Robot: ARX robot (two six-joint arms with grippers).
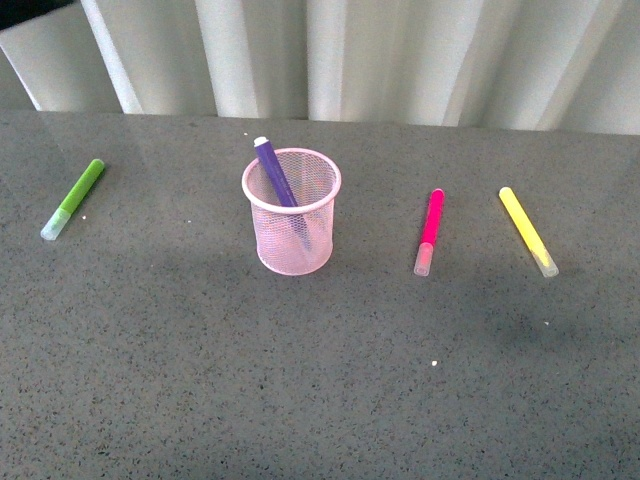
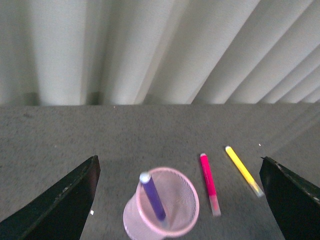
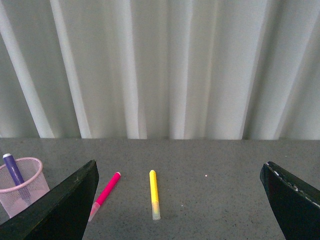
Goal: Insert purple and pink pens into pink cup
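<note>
At three o'clock from the pink wire-mesh cup, dark purple marker inside, lies the magenta marker; my right hand, fingers apart, should fetch it.

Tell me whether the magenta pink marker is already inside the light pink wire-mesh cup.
No, the magenta pink marker lies flat on the grey tabletop beside the light pink wire-mesh cup, outside it.

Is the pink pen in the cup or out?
Out. The pink pen lies flat on the table, right of the pink cup and apart from it; only the purple pen stands inside.
</note>
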